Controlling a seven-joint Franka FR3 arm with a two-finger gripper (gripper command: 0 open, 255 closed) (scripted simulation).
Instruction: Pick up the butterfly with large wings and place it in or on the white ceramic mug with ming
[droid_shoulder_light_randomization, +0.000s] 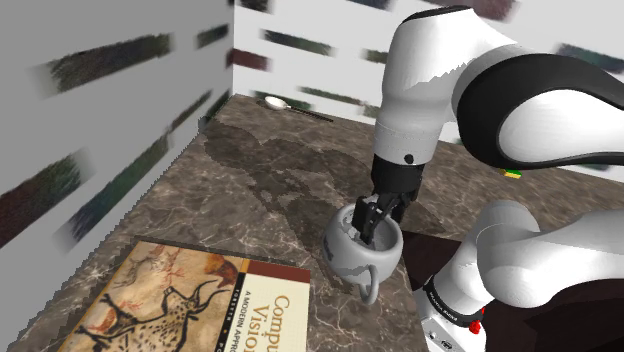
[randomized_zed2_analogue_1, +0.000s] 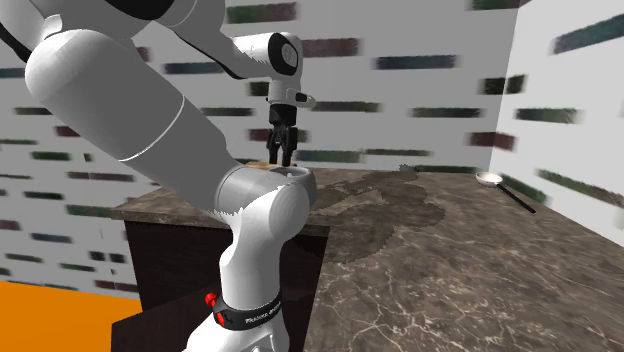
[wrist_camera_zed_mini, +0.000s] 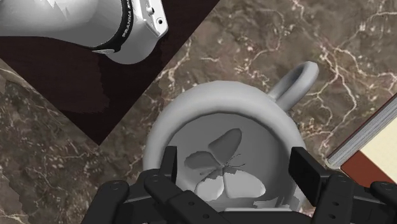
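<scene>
My gripper (wrist_camera_zed_mini: 236, 164) hangs directly above the mug (wrist_camera_zed_mini: 184, 105), jaws spread, gripping nothing. The butterfly (wrist_camera_zed_mini: 224, 147) lies loose inside the mug; I judge the placement complete.

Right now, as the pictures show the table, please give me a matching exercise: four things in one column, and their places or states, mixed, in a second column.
Things:
1. butterfly
2. spoon
3. book
4. gripper

Places or states:
A. lying flat on the table, near the mug
B. open, just over the mug
C. inside the mug
D. at the table's far end

Pairs: 1-C, 2-D, 3-A, 4-B.
</scene>
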